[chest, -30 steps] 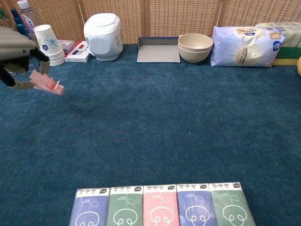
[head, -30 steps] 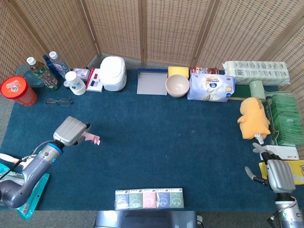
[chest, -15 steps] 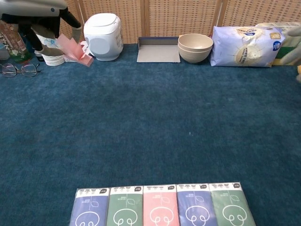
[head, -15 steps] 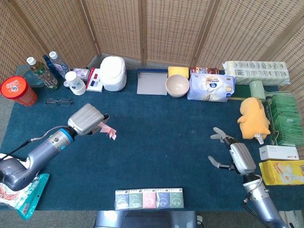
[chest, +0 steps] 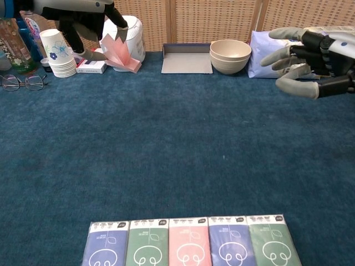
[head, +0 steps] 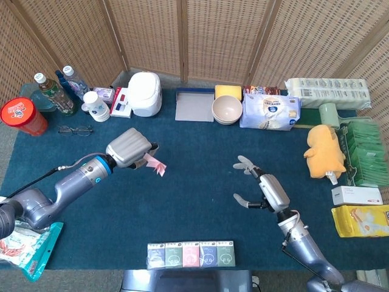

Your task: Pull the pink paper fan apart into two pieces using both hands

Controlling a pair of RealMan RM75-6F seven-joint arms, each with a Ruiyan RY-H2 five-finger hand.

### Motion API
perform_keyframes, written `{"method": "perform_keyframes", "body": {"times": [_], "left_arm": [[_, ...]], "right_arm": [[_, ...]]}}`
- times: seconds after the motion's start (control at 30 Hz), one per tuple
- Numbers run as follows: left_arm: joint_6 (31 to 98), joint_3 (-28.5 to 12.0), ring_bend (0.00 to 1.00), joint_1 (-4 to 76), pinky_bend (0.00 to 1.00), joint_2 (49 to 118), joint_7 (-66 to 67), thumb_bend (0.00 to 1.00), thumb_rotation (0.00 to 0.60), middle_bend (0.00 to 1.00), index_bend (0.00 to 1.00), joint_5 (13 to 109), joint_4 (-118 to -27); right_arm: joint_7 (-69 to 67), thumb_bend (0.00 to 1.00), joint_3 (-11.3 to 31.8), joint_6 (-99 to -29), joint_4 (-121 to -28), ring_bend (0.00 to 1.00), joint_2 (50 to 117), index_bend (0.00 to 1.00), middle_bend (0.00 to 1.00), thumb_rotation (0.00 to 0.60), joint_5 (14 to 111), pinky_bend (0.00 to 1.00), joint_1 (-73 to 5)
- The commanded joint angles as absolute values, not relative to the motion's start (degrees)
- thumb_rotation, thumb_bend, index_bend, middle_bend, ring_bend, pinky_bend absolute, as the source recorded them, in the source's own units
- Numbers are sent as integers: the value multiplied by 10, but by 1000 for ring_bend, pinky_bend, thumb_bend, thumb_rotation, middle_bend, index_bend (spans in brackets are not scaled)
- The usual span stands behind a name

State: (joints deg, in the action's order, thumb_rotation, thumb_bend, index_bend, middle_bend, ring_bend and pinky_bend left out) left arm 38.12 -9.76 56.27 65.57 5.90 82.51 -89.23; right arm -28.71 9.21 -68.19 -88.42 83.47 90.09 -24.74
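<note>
Both hands nearer centre, blue carpet (head: 200,188)

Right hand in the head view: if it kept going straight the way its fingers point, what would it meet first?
The right hand, open and empty, points toward the pink paper fan held by the left hand. Only bare blue carpet lies between, so the fan comes first, though relative height is unclear.

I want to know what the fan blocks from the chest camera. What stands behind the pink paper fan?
Behind the pink paper fan, held up by the left robot hand, stands the white rice cooker. Its left and lower front are covered; the head view shows it whole.
</note>
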Motion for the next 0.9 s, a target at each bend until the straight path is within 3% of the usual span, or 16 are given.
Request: {"method": "perform_keyframes", "body": {"times": [0.03, 0.2, 0.33, 0.5, 0.63, 0.8, 0.9], "left_arm": [[374, -101, 1000, 574, 1000, 659, 57, 406, 600, 1000, 682, 826, -897], [359, -105, 1000, 596, 1000, 669, 58, 406, 600, 1000, 682, 824, -899], [349, -109, 1000, 613, 1000, 678, 59, 406, 600, 1000, 682, 818, -897], [340, -114, 1000, 627, 1000, 685, 59, 406, 600, 1000, 683, 808, -898], [335, -112, 1000, 636, 1000, 691, 66, 406, 600, 1000, 683, 797, -898], [331, -108, 1000, 643, 1000, 695, 75, 406, 600, 1000, 682, 787, -898], [330, -108, 1000, 647, 1000, 697, 79, 406, 600, 1000, 682, 780, -899]], "right_arm": [[-298, 349, 98, -680, -873, 189, 846, 4, 248, 447, 895, 277, -258], [-315, 353, 102, -677, -859, 277, 859, 0, 328, 447, 888, 356, -271], [-340, 359, 98, -668, -847, 547, 865, 0, 634, 447, 888, 571, -282], [-373, 359, 90, -663, -831, 841, 874, 14, 858, 450, 893, 796, -291], [-368, 353, 93, -670, -830, 932, 885, 55, 960, 462, 887, 896, -295], [-358, 351, 94, -675, -835, 992, 897, 97, 1000, 578, 881, 959, -299], [-360, 351, 93, -673, -842, 1000, 902, 131, 1000, 600, 877, 964, -301]]}}
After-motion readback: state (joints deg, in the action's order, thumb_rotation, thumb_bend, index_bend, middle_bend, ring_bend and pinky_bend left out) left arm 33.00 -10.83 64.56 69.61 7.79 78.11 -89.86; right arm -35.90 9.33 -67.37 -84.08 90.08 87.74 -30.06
